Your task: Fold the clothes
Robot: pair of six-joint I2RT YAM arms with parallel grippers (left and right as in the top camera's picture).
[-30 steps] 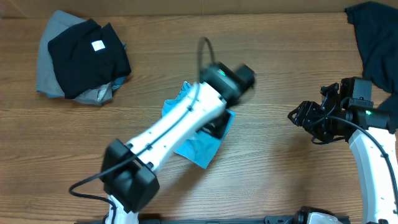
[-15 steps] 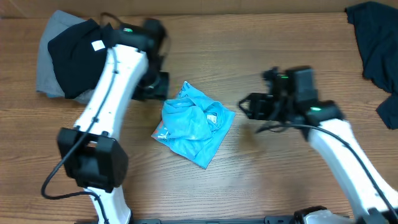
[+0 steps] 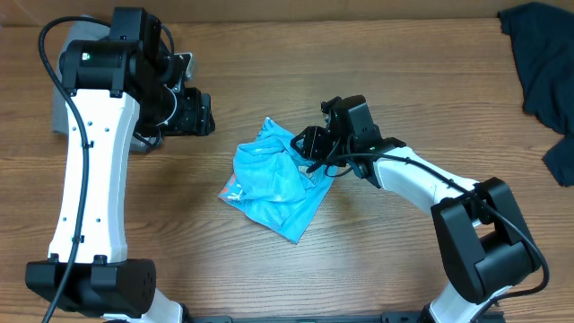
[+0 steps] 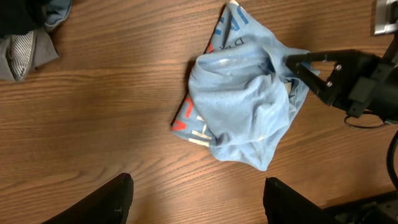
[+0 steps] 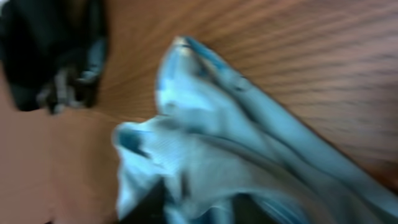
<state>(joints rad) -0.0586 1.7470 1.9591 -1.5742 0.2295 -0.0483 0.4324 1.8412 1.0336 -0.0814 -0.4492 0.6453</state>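
**Blue T-shirt lies crumpled mid-table, right gripper at its edge**

The light blue T-shirt (image 3: 273, 184) sits in a rumpled heap near the middle of the wooden table (image 3: 386, 265), not laid flat. Folds are bunched up at its centre. From the left wrist camera, some lettering shows along its top corner, with red and white marks along its lower left edge.

The right gripper (image 4: 295, 67) is at the shirt's right-hand edge, fingertips touching the bunched cloth. Its jaws stand only a little apart. It may have a pinch of fabric between them, but its own camera is badly blurred and I cannot tell whether it holds anything.

The left gripper (image 4: 198, 180) hangs above the table to the left of the shirt, well apart from it. Its fingers are spread wide, with nothing between them but bare wood.

Behind the left arm, at the far left corner, a grey garment (image 3: 57, 108) lies in a pile with a black garment (image 4: 18, 15) on it. A separate dark garment (image 3: 543, 63) is spread at the far right corner, running off the table edge.
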